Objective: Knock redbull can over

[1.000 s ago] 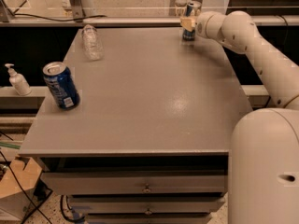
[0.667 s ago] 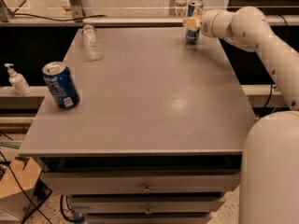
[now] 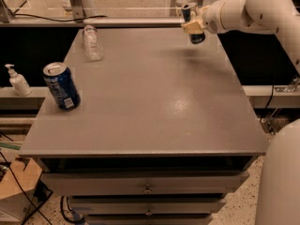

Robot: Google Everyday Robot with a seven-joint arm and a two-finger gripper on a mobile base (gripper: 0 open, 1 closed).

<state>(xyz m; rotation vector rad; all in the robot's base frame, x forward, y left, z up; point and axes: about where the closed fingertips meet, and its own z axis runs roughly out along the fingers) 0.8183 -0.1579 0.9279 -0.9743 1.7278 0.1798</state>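
The redbull can [image 3: 191,14] is slim, blue and silver, at the far right of the grey table [image 3: 150,102] near its back edge. It leans with its top toward the left and its base toward the right. My gripper [image 3: 193,27] reaches in from the right on the white arm [image 3: 243,11]. Its tan fingers [image 3: 189,27] wrap the can's middle and hide part of it. A faint shadow lies on the table just below the can.
A wider dark-blue can [image 3: 61,86] stands upright at the table's left edge. A clear plastic bottle [image 3: 92,42] lies at the far left back. A white pump bottle [image 3: 18,80] stands on a ledge left of the table. Drawers [image 3: 147,186] sit below the front edge.
The redbull can stood upright in my gripper and now leans with its top to the left. The arm has shifted slightly. The other can and the bottle have not moved.
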